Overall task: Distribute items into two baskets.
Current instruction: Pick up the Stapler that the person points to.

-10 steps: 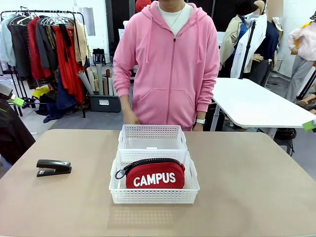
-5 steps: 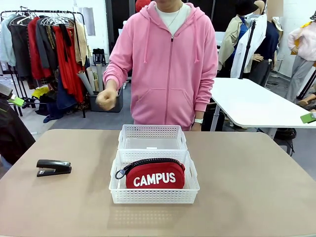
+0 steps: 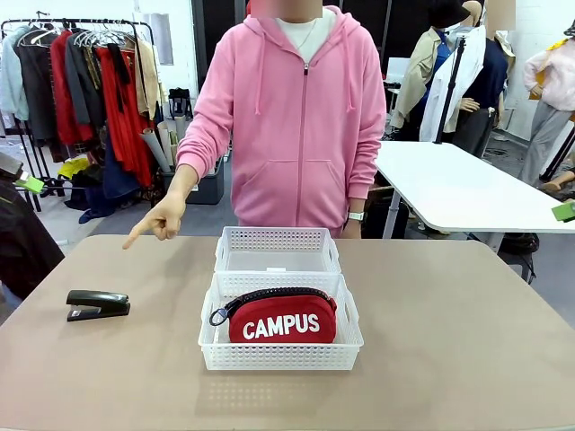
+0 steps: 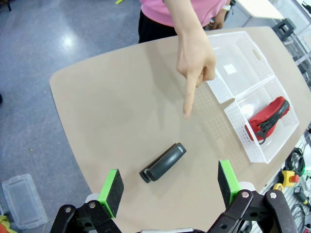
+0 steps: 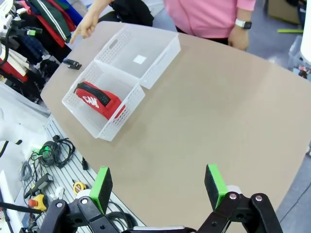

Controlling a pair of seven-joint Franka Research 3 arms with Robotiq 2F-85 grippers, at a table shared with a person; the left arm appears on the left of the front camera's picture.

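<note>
front: the red campus pouch (image 3: pixel 281 319) lies in the near basket (image 3: pixel 280 357), the far basket (image 3: pixel 277 239) touching behind it. the black stapler (image 3: pixel 97 304) sits on the counter (image 3: pixel 449 341) well left of the near basket, and a person's finger (image 3: pixel 137 239) points at it.
left wrist: the left hand (image 4: pixel 168 184), jaws apart, hovers above the stapler.
right wrist: the right hand (image 5: pixel 158 186), jaws apart, hangs over bare counter, well apart from the near basket; cables (image 5: pixel 53 150) lie below the counter edge.

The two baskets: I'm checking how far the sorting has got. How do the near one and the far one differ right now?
The near basket holds the red CAMPUS pouch; the far basket holds no item. The near basket sits toward the robot's side of the table, the far basket toward the person. Both are white, rectangular, lattice-sided and alike in size, and they stand long side to long side.
</note>
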